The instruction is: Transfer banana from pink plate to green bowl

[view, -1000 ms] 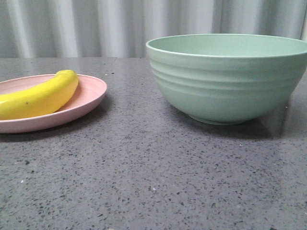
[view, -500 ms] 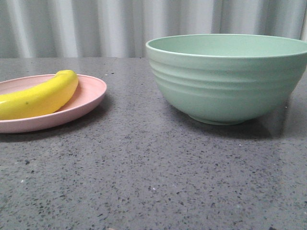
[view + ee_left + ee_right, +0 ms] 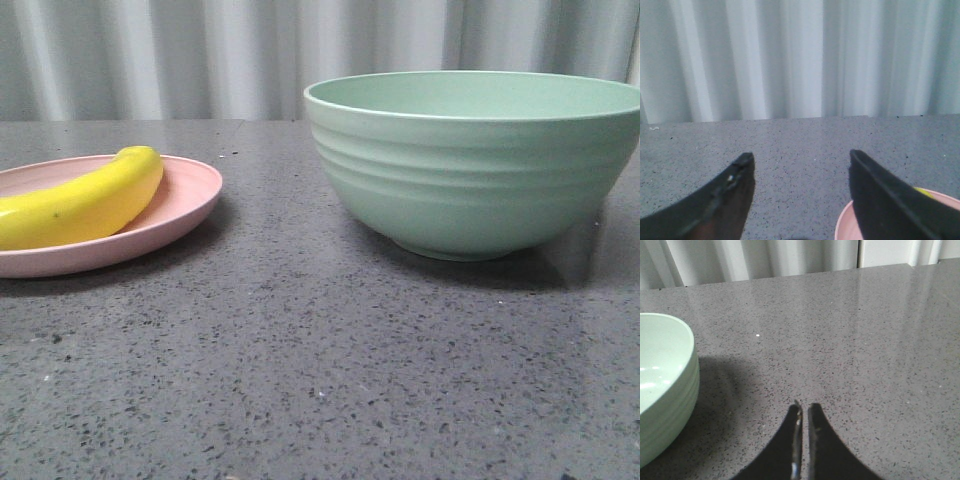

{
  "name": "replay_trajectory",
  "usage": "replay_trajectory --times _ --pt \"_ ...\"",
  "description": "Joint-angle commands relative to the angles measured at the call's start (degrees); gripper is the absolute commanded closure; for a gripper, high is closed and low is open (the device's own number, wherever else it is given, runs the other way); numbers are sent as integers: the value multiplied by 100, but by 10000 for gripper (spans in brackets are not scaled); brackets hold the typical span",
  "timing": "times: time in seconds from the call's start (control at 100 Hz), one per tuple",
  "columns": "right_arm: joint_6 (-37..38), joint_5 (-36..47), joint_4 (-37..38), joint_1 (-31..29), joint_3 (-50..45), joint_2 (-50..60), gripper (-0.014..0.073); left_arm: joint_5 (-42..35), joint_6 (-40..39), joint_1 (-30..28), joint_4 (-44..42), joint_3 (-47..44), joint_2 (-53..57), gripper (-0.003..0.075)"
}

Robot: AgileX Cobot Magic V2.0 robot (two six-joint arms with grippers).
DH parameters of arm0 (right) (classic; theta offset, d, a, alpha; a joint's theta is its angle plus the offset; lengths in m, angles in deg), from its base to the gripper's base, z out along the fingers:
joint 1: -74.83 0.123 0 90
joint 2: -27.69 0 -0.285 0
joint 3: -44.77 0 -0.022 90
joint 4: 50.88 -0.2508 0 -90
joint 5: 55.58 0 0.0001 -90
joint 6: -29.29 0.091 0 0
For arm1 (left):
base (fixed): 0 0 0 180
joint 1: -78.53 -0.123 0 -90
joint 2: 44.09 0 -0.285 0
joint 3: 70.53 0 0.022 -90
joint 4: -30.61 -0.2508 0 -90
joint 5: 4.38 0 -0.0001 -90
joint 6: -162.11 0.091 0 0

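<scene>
The yellow banana (image 3: 85,200) lies on the pink plate (image 3: 185,205) at the left of the front view. The green bowl (image 3: 470,165) stands empty at the right; its side also shows in the right wrist view (image 3: 662,385). Neither gripper shows in the front view. In the left wrist view my left gripper (image 3: 801,159) is open and empty above the table, with the plate's rim (image 3: 842,225) and a sliver of banana (image 3: 924,191) beside one finger. My right gripper (image 3: 804,406) is shut and empty, apart from the bowl.
The grey speckled tabletop (image 3: 320,370) carries the plate and the bowl. A pale pleated curtain (image 3: 200,55) hangs behind the table's far edge.
</scene>
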Motion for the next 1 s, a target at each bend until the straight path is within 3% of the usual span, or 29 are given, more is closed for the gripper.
replay_trajectory --times 0.0,0.23,0.5,0.78,0.99 --pt "-27 444 -61 -21 218 -89 657 -640 -6 -13 100 213 -242 248" --pt "-27 444 -61 -21 218 -168 657 617 -6 610 100 900 -960 300" --pt "-27 432 -61 -21 218 -292 657 2241 23 1609 90 1938 -2065 300" --pt "-27 432 -61 -21 218 -292 657 3287 169 2201 132 2593 -3402 300" --pt "-27 432 -61 -21 218 -292 657 3425 169 2252 132 2907 -4242 300"
